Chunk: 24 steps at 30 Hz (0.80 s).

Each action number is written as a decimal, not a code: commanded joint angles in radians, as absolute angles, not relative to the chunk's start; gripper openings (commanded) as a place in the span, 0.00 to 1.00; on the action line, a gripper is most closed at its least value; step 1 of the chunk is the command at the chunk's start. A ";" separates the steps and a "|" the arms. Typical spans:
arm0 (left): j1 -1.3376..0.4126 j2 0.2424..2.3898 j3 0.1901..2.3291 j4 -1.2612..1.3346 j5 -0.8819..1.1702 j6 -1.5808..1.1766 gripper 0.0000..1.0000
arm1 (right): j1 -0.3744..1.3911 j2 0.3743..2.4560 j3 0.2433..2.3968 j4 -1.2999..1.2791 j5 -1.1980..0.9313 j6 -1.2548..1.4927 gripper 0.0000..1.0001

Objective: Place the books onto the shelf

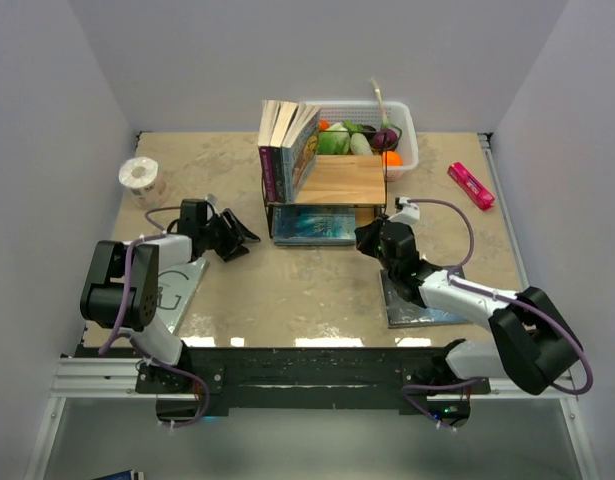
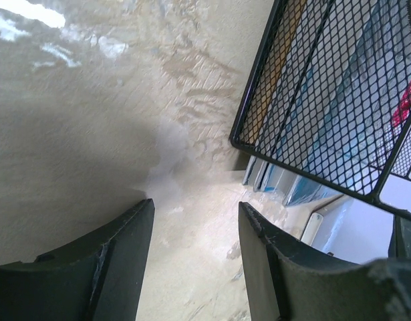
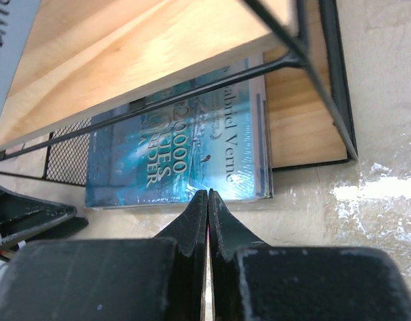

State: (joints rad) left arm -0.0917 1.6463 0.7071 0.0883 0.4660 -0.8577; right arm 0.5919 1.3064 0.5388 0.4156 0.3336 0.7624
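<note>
Beige marbled tabletop, white walls on three sides. Nearest us, in front of the shelf (image 1: pixel 347 180), two books lie flat under the arms: a blue-grey book (image 1: pixel 417 312) toward its right and a grey book (image 1: pixel 187 285) toward its left.

Right gripper (image 3: pixel 207 200): jaws pressed together, holding nothing, tips at the near edge of the teal book (image 3: pixel 185 154). That book lies flat on the shelf's lower board and overhangs the front a little.

Left gripper (image 2: pixel 195 261): jaws about half apart and empty, just beside the shelf's left front corner.

We judge the step to be nudging the teal book home. Push low and centred on its edge so it does not twist. Keep off the wire post at the shelf's right front. The shelf may slide back toward the basket (image 1: pixel 407 125) behind it, so brace from the left.

Standing books (image 1: pixel 284 150) fill the left of the shelf's upper board, with open board to their right.
</note>
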 commanded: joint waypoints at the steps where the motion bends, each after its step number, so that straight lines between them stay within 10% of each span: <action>1: -0.084 1.663 0.781 0.112 0.469 -0.881 0.58 | 0.545 1.339 0.476 0.493 0.289 0.866 0.00; 5: -0.084 1.670 0.824 0.092 0.462 -0.879 0.58 | 0.526 1.384 0.422 0.711 0.232 0.965 0.24; 24: -0.071 1.726 0.857 0.107 0.459 -0.907 0.58 | 0.518 1.517 0.434 0.825 0.259 0.988 0.52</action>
State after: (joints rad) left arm -0.0788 1.7115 0.8257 0.0818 0.4595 -0.8871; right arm 0.5266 1.5082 0.4164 0.7757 0.2173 0.9764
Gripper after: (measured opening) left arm 0.581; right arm 0.505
